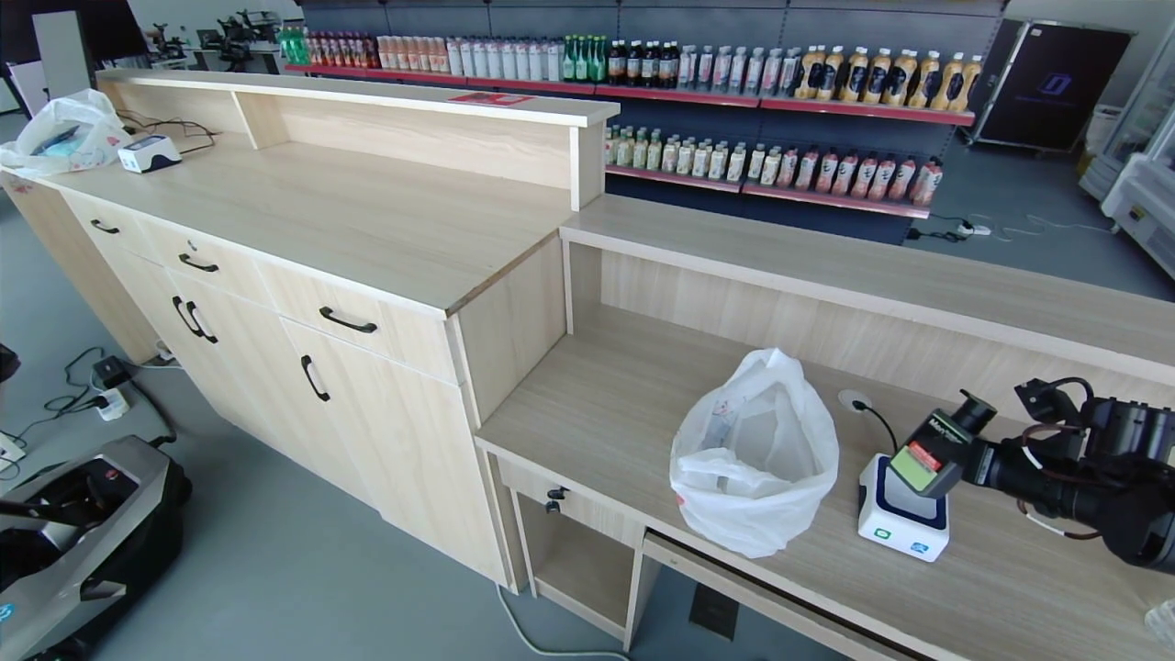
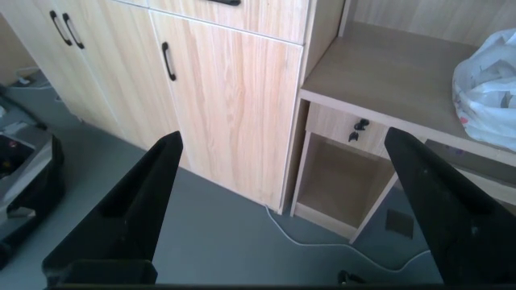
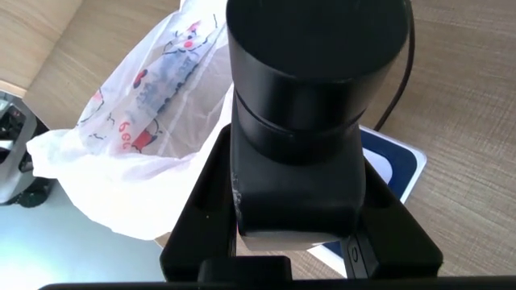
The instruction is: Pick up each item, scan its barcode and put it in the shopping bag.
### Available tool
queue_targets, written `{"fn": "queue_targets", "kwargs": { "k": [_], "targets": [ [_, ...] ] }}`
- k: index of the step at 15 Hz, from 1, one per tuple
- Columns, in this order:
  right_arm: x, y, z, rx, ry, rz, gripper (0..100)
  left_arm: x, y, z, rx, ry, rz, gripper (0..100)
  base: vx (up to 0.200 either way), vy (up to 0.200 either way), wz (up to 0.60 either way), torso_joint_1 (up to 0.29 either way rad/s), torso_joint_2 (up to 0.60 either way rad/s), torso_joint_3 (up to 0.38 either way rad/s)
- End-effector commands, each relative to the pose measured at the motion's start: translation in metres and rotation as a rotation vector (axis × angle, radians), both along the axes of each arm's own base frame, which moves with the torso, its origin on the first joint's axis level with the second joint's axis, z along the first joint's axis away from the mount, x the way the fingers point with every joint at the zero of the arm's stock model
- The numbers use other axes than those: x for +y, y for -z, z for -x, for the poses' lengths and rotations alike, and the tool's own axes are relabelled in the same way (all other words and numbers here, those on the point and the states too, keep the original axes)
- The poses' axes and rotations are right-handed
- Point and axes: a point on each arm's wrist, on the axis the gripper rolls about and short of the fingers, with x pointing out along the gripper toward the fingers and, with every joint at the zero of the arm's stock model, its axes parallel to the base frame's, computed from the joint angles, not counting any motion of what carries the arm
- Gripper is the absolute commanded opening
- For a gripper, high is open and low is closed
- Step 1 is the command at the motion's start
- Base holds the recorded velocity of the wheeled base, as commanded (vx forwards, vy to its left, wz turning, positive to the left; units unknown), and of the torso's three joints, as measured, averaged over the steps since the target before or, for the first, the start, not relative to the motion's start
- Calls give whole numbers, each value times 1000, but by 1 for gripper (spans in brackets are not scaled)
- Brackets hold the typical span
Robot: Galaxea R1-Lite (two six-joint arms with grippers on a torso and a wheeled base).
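Note:
My right gripper [image 1: 966, 456] is shut on a black bottle [image 1: 932, 452] with a green and red label. It holds the bottle tilted just above the white barcode scanner [image 1: 902, 521] on the low counter [image 1: 606, 395]. From the right wrist, the black bottle [image 3: 310, 105] sits between the fingers [image 3: 201, 221], over the scanner [image 3: 397, 165]. The white shopping bag [image 1: 755, 456] stands open just left of the scanner, also seen as the bag [image 3: 149, 133]. My left gripper [image 2: 282, 209] hangs open and empty over the floor in front of the cabinet, with the bag [image 2: 490, 80] beyond it.
A taller counter [image 1: 349, 216] with drawers and doors stands to the left, carrying another bag [image 1: 60, 136] and another scanner [image 1: 149, 153] at its far end. Shelves of bottles [image 1: 734, 69] line the back. Cables [image 1: 87, 390] lie on the floor at left.

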Motion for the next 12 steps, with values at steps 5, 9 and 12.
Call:
{"fn": "queue_targets", "kwargs": {
  "k": [5, 9, 12],
  "targets": [
    [13, -40, 6, -91, -13, 51, 0, 0, 0, 0, 0, 0, 0, 100, 0, 0, 0, 0, 0, 0],
    [31, -133, 103, -287, 178, 401, 0, 0, 0, 0, 0, 0, 0, 100, 0, 0, 0, 0, 0, 0],
    [30, -145, 146, -90, 412, 701, 0, 0, 0, 0, 0, 0, 0, 100, 0, 0, 0, 0, 0, 0]
  ]
}}
